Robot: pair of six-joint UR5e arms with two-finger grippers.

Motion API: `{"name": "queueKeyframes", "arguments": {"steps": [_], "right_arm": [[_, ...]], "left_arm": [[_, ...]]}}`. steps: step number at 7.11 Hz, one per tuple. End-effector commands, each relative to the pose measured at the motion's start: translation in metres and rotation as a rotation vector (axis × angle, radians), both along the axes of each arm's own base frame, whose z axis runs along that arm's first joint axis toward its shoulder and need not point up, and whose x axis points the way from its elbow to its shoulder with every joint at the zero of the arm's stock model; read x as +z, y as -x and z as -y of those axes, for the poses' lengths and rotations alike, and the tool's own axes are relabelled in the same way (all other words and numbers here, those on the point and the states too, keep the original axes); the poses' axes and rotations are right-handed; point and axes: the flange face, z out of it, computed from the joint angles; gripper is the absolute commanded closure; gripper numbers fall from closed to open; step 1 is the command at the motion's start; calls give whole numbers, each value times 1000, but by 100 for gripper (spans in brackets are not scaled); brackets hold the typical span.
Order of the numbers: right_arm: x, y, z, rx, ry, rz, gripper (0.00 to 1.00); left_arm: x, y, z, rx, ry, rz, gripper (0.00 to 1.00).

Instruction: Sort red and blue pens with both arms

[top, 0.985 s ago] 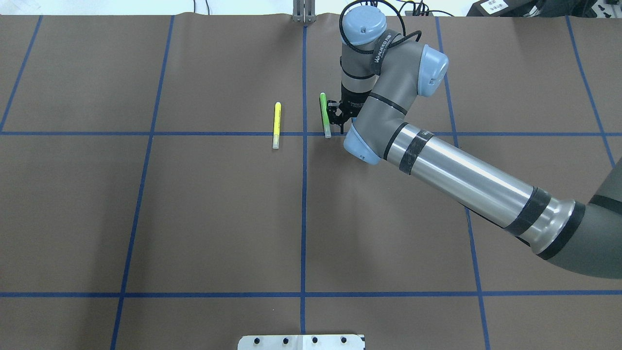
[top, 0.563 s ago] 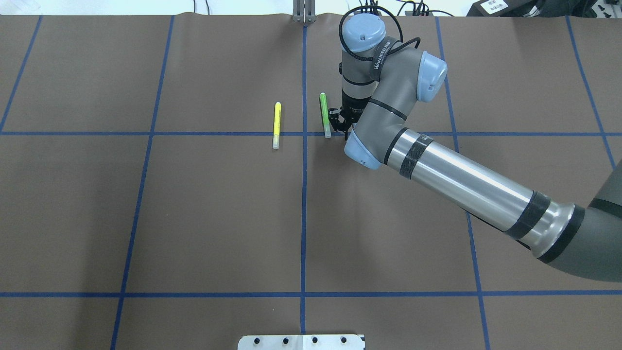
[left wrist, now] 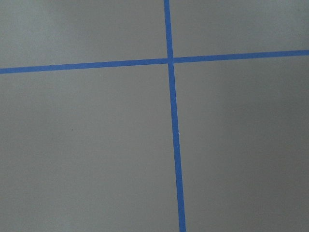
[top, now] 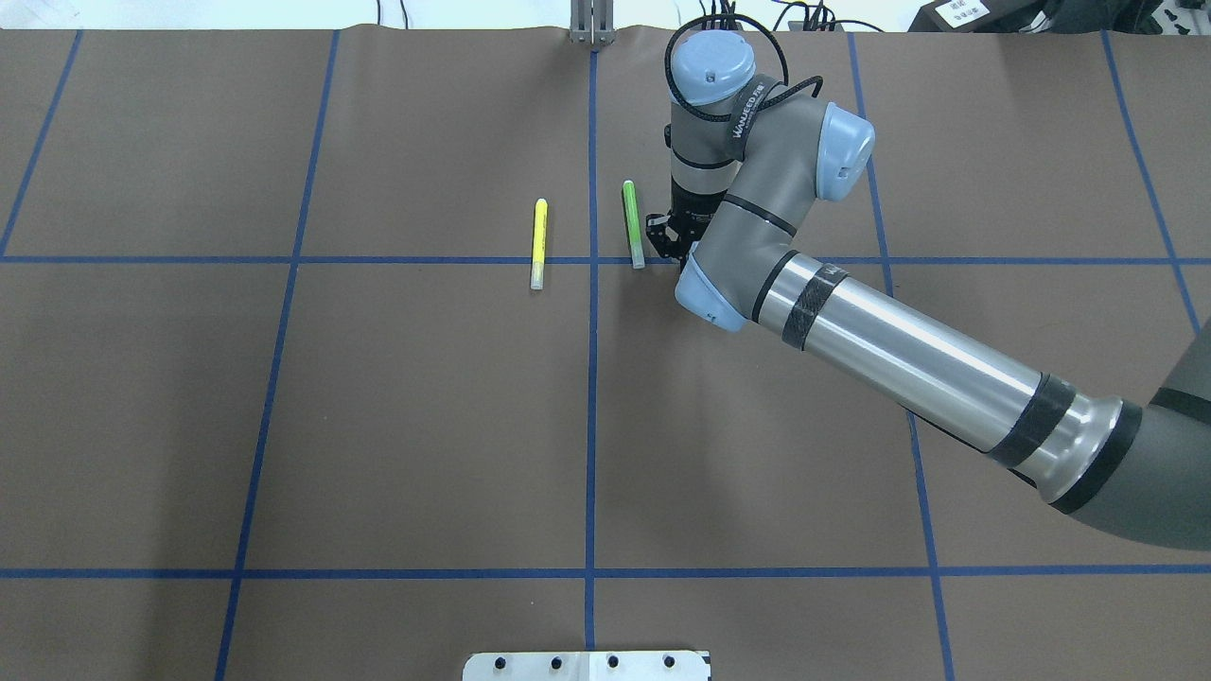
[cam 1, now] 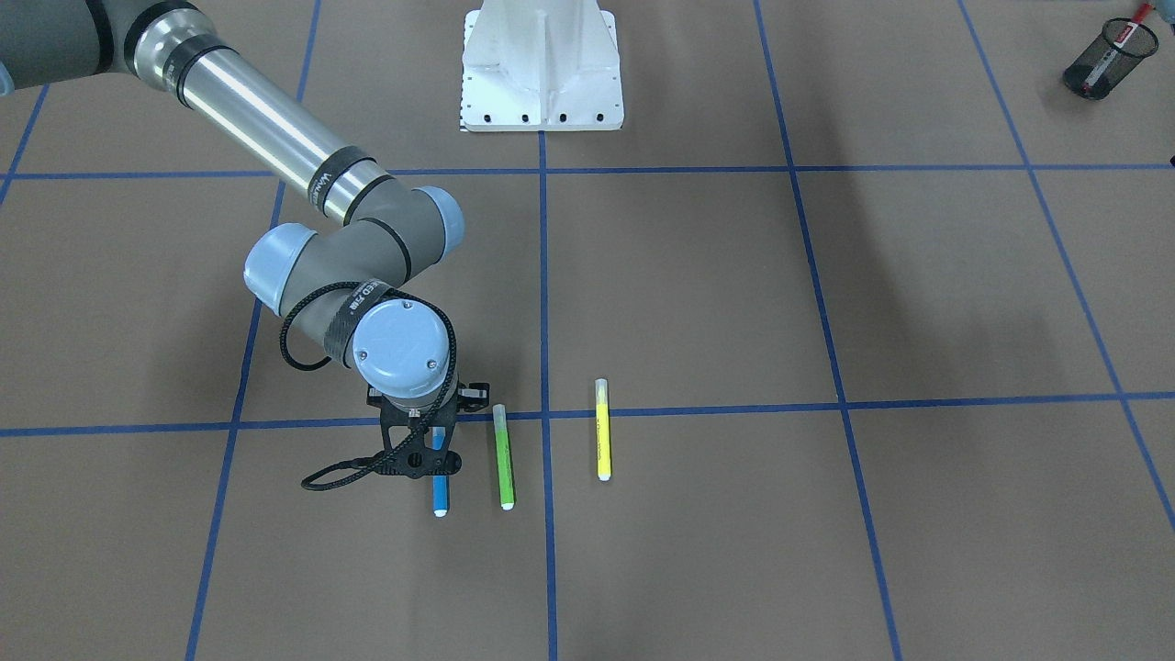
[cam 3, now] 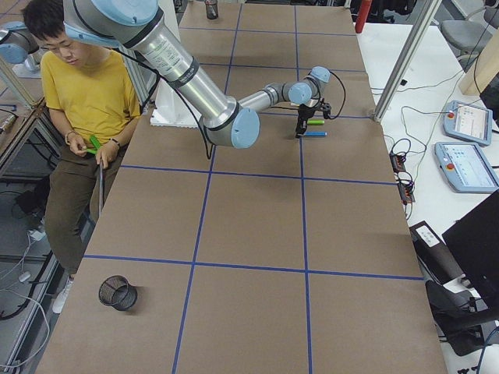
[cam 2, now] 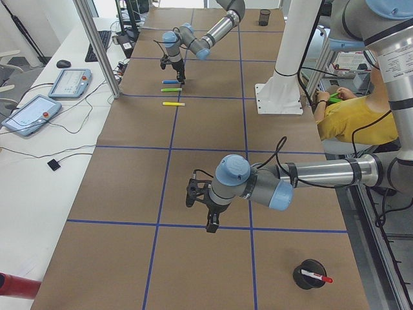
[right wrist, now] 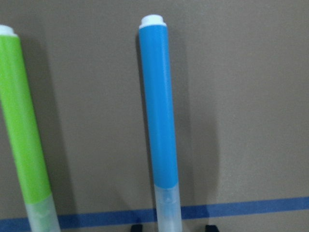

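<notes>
Blue pen is the job in hand: the step looks like reach-and-grasp, pick not yet made. Right gripper hangs over it, pointing straight down, low to the table.

Wrist view: jaws empty, open a bit wider than the pen. Fingertips sit either side of its clear cap end at 6 o'clock, w/ small gaps both sides and no contact I can see. Pen runs 6 to 12 there, white end at 12, so the grip would land near the cap, not mid-barrel.

Front view: pen lies flat, green pen near but apart at its 3 o'clock, yellow pen further out at 3.

Next move, I'd say: drop the last bit, close across the barrel, lift straight up so the green pen isn't nudged. An off-centre hold may let the long end droop, so it needs a firm squeeze. Then prob. carry it to the empty cup.

Red marker sits in the other cup, at approx 1 o'clock in the front view, so the red half looks done.

Left gripper is over bare table, well apart from the pens. Only a side view shows it, so can't tell open or closed.
</notes>
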Motion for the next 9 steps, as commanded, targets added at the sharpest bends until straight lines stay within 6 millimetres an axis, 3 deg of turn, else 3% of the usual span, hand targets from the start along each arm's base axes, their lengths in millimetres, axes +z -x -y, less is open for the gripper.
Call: {"name": "queueKeyframes", "arguments": {"steps": [1,3,4,5,7,9], "right_arm": [[0,0,0,0,-1,-1,60],[0,-1,1,2,1,0,74],[-1,-1,1,2,0,1,91],[-1,-1,1,1,-1,1,100],[-15,-9,7,11,-12,17,100],[-46,-38,10,-7,-41,25,100]], "left_arm": [[0,0,0,0,0,0,0],[0,0,-1,0,1,0,0],[1,1,-1,-2,1,0,0],[1,0,-1,0,1,0,0],[4,0,-6,0,12,0,0],[5,0,-6,-1,16,-1,0]]}}
